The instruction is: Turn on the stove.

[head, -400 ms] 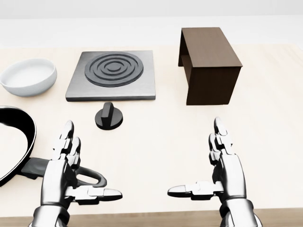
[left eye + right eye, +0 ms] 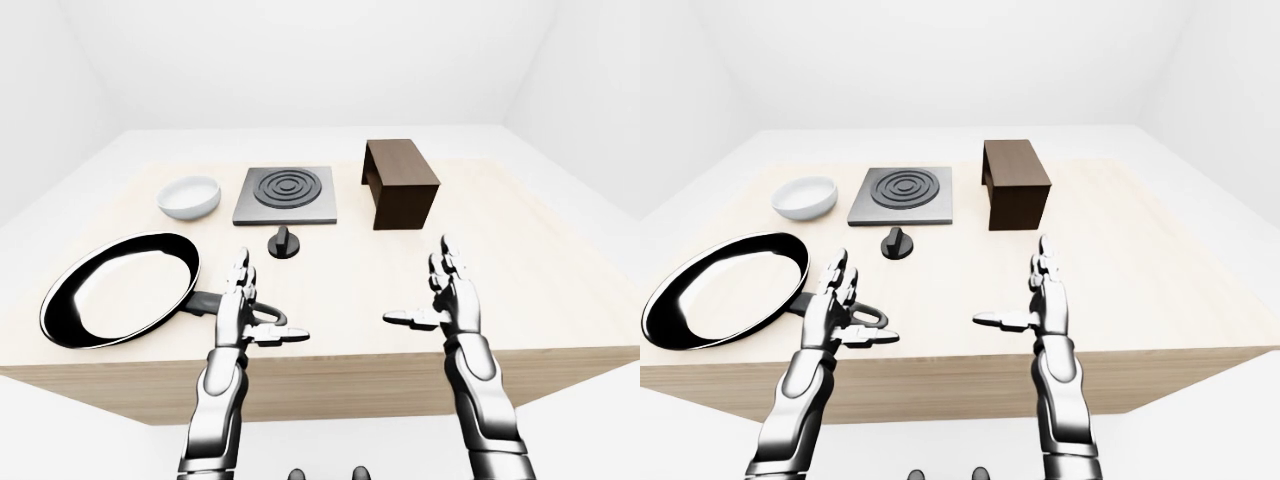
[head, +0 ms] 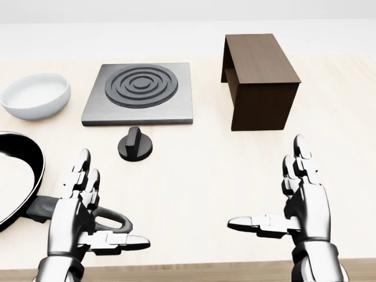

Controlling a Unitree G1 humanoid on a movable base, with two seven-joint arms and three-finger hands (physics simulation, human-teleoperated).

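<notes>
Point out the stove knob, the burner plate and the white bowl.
stove knob (image 3: pixel 134 141), head view, on its raised grip bar.
burner plate (image 3: pixel 141 84), head view, centre of the rings.
white bowl (image 3: pixel 35 94), head view, inside the basin.

Matt grey stove (image 3: pixel 141 93), glossy pan (image 2: pixel 118 290), pale wooden table (image 3: pixel 194 176).

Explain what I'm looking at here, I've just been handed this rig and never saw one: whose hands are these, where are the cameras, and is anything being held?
These are simulator renders from three cameras on a humanoid robot's head, all looking out over its arms. The two silver hands are its own: left hand and right hand. Both are open above the table and hold nothing. On the table lie a stove, its black knob just below it in the head view, a white bowl, a black pan at the left, and a brown box at the right. The knob is untouched.
</notes>
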